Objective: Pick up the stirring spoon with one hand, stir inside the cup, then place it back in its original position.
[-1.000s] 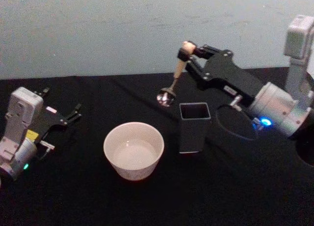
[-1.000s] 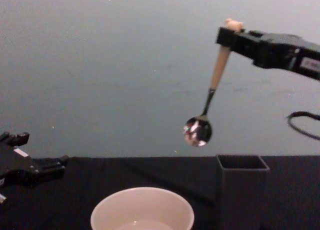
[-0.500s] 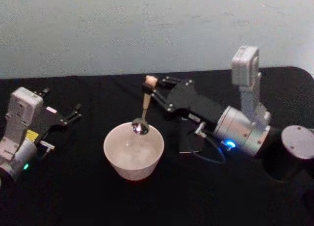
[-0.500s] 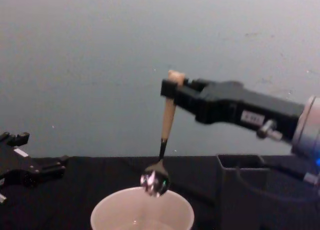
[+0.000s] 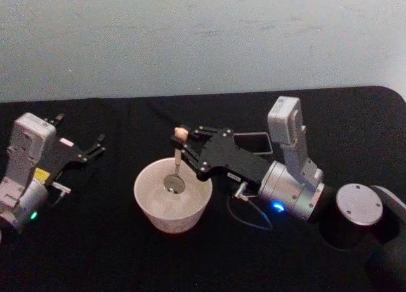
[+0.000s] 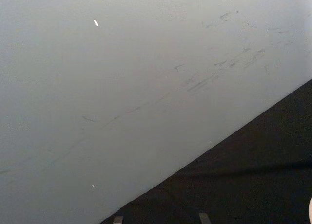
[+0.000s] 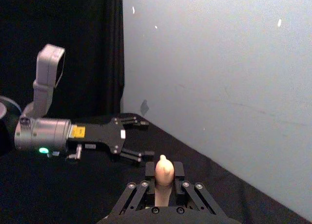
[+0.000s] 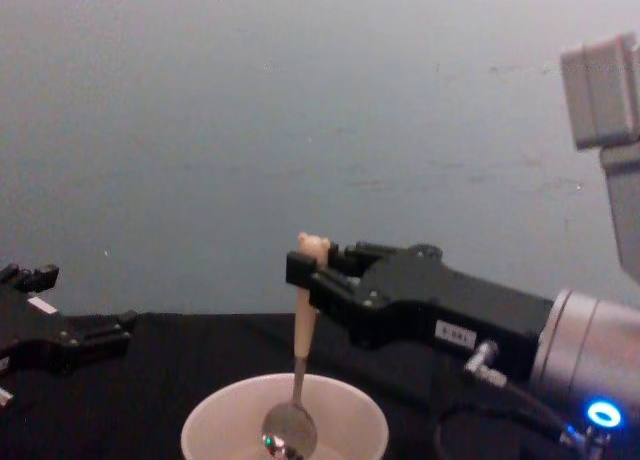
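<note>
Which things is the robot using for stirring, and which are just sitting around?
In the job:
stirring spoon, its bowl down inside the cup
cup
right end effector, shut on the spoon's handle
dark grey holder behind that arm, where the spoon goes afterwards

Just sitting:
left end effector, open, parked at the table's left
black table cover

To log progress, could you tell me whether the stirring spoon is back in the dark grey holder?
No, the right claw holds the stirring spoon with its bowl inside the cup.
</note>
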Action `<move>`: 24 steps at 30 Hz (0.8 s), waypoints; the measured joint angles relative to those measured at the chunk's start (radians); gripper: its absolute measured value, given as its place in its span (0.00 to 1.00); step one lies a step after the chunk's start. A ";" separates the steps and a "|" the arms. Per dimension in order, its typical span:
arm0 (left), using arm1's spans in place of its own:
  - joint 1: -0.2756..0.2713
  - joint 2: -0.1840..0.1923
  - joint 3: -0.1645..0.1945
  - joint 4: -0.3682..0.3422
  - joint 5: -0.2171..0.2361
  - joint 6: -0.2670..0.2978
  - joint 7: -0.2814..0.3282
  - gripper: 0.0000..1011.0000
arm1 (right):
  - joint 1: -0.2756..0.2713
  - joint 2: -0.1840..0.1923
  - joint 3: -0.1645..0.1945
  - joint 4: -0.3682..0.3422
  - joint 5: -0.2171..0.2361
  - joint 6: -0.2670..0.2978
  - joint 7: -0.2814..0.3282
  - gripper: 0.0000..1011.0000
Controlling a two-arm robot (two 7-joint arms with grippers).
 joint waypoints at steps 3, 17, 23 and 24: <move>0.000 0.000 0.000 0.000 0.000 0.000 0.000 0.99 | 0.001 -0.011 -0.003 0.023 -0.017 -0.013 0.000 0.21; 0.000 0.000 0.000 0.000 0.000 0.000 0.000 0.99 | 0.002 -0.040 0.002 0.075 -0.071 -0.035 -0.003 0.21; 0.000 0.000 0.000 0.000 0.000 0.000 0.000 0.99 | 0.001 -0.046 0.010 0.078 -0.078 -0.039 -0.008 0.21; 0.000 0.000 0.000 0.000 0.000 0.000 0.000 0.99 | 0.001 -0.047 0.012 0.079 -0.079 -0.040 -0.009 0.21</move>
